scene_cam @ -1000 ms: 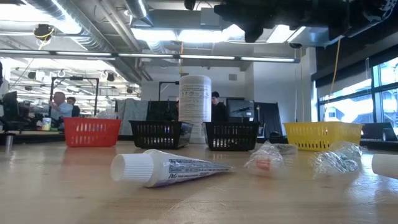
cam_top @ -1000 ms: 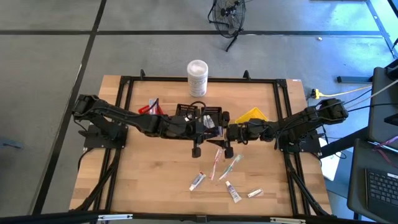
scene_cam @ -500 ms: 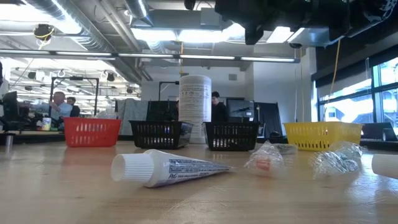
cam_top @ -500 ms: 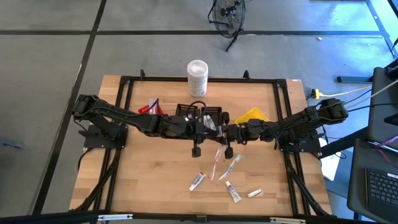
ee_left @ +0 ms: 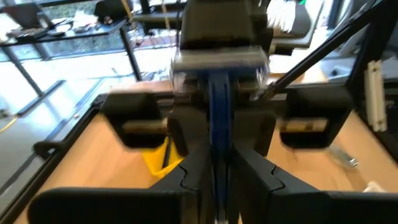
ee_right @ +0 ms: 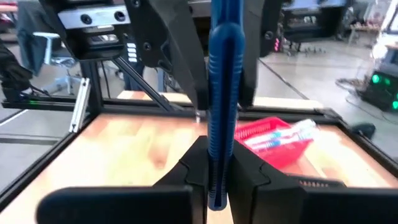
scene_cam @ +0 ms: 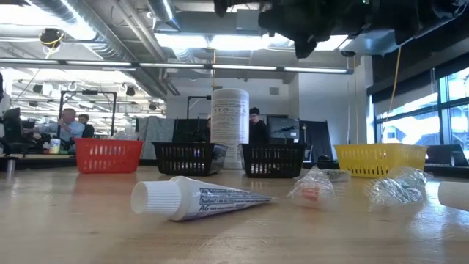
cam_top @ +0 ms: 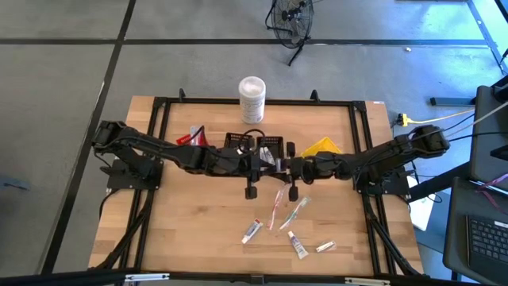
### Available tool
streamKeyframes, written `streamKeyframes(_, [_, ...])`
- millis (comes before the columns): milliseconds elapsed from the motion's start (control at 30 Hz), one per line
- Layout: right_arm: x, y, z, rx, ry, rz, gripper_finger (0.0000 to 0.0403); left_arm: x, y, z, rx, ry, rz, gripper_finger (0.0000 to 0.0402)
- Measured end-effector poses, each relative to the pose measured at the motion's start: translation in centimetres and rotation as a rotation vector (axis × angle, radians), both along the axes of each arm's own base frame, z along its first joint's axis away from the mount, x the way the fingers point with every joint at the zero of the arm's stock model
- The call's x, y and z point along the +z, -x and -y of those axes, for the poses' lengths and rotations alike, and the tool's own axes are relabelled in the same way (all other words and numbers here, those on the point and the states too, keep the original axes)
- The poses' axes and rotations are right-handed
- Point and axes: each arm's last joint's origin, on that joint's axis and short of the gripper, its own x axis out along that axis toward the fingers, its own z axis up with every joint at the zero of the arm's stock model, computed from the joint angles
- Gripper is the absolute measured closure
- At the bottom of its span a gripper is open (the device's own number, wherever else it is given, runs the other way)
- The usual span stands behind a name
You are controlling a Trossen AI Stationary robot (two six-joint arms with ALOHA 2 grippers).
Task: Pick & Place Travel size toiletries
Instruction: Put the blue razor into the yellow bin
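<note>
Wooden table (cam_top: pixel 198 214) inside a black frame, open workshop floor behind with people at desks far off in the low view. Both arms meet mid-table, above the surface. Left gripper (cam_top: pixel 270 161) and right gripper (cam_top: pixel 282 166) face each other tip to tip, both closed on the same dark blue razor (ee_right: pixel 224 93): right wrist view shows the razor handle upright, pinched between the right fingers (ee_right: pixel 186 171), with the left gripper clamped on its far end; left wrist view shows the same blue handle (ee_left: pixel 219 118) between the left arm's own fingers (ee_left: pixel 258 174). Left grip looks snug, though blur makes it hard to say how tight. Along the back of the table: red bin (cam_top: pixel 189 137), two black bins (cam_top: pixel 238 141), yellow bin (cam_top: pixel 321 147), tall white canister (cam_top: pixel 252 98) behind them. Red bin holds a couple of packaged toothbrushes (ee_right: pixel 283 134). Mid-table, just in front of the grippers: two toothbrushes (cam_top: pixel 287 208); nearer the front edge: white tube (cam_top: pixel 252 231), second tube (cam_top: pixel 297 245), small sachet (cam_top: pixel 324 247). Low view shows the white tube (scene_cam: pixel 198 198) lying on its side, cap toward the left.
</note>
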Motion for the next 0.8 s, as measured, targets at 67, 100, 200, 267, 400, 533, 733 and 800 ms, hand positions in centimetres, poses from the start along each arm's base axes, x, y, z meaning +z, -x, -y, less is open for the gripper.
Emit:
streamKeyframes(67, [0.3, 0.4, 0.1, -0.016, -0.008, -0.02, 0.0373, -0.1, 0.1, -0.1, 0.031, -0.014, -0.012, 0.0338])
streamKeyframes(100, [0.4, 0.6, 0.2, -0.024, -0.013, -0.031, 0.0373, -0.2, 0.1, -0.1, 0.046, -0.022, -0.026, 0.0334])
streamKeyframes(200, [0.9, 1.3, 0.4, -0.052, -0.012, -0.062, 0.0373, -0.7, 0.3, -0.4, 0.1, -0.05, -0.074, 0.0324])
streamKeyframes(267, [1.2, 2.1, 0.7, -0.085, 0.003, -0.106, 0.0372, -1.0, 0.4, -0.6, 0.13, -0.064, -0.105, 0.0317])
streamKeyframes(400, [1.2, 4.7, 1.6, -0.23, 0.085, -0.296, 0.0372, -1.6, 0.8, -0.7, 0.161, -0.044, -0.164, 0.031])
streamKeyframes(533, [0.5, 8.0, 2.7, -0.339, 0.129, -0.528, 0.0371, -1.8, 0.9, -0.7, 0.165, -0.04, -0.19, 0.031])
streamKeyframes(733, [-0.3, 11.5, 4.0, -0.367, 0.116, -0.79, 0.037, -1.9, 0.9, -0.7, 0.165, -0.041, -0.198, 0.0309])
streamKeyframes(800, [-0.6, 11.9, 4.4, -0.384, 0.11, -0.841, 0.037, -1.9, 0.9, -0.7, 0.166, -0.041, -0.198, 0.0309])
